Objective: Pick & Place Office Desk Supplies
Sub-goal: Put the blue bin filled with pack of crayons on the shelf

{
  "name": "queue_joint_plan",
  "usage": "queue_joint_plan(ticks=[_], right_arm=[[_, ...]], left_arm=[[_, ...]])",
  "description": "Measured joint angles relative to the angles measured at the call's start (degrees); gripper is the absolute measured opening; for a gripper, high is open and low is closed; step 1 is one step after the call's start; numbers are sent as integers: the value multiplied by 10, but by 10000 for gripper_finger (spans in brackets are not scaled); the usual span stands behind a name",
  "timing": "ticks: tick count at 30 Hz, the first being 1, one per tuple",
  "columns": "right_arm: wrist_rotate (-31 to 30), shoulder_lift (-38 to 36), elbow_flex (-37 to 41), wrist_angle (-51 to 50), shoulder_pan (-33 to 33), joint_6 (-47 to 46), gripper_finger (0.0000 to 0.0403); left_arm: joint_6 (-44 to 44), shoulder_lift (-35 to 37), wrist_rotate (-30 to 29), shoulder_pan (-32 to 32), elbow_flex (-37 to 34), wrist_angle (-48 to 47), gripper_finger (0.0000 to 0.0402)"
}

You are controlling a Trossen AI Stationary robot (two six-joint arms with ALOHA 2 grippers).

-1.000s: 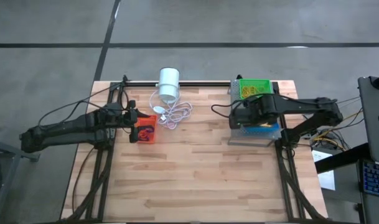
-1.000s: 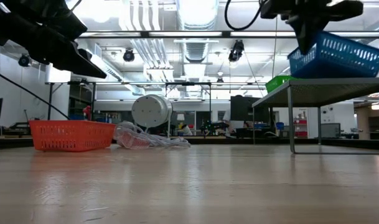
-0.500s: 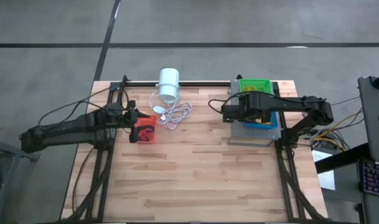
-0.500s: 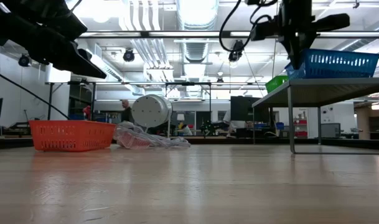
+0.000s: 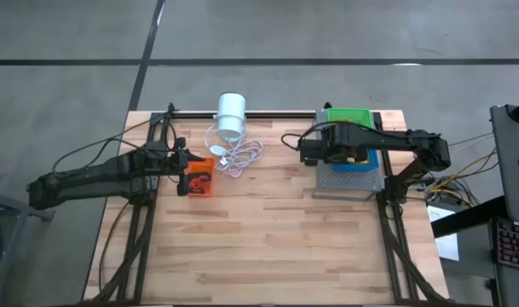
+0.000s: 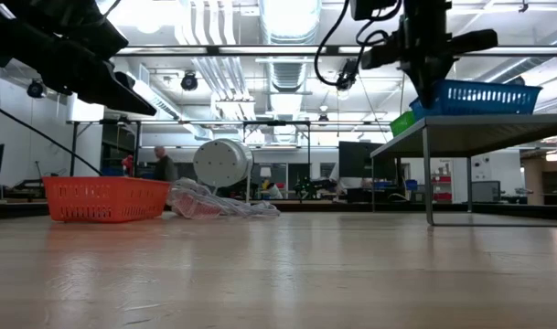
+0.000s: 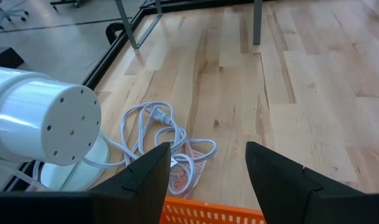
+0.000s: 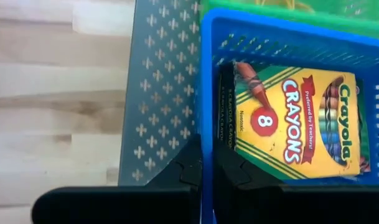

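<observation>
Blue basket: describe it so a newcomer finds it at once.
Find the grey perforated tray at the table's right edge. The blue basket sits on it, beside a green basket. It alone holds a crayon box, with the right hand shut on its wall.

One camera looks straight down on the whole tabletop (image 5: 268, 239), another sits at its surface facing level into the room, and each wrist camera peers closely past its own fingers, all sharing the orange basket (image 6: 104, 198) or blue basket (image 8: 282, 43).
</observation>
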State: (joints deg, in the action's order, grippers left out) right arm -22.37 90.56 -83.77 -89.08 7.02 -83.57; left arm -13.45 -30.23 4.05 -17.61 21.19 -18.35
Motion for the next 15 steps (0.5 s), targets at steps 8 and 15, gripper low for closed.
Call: queue_joint_plan(ticks=[8,15], right_arm=[[-8,0,0,37,19,42,8],[-7,0,0,42,42,65,8]], left_arm=[[0,0,0,0,0,0,212],[0,0,0,0,0,0,212]])
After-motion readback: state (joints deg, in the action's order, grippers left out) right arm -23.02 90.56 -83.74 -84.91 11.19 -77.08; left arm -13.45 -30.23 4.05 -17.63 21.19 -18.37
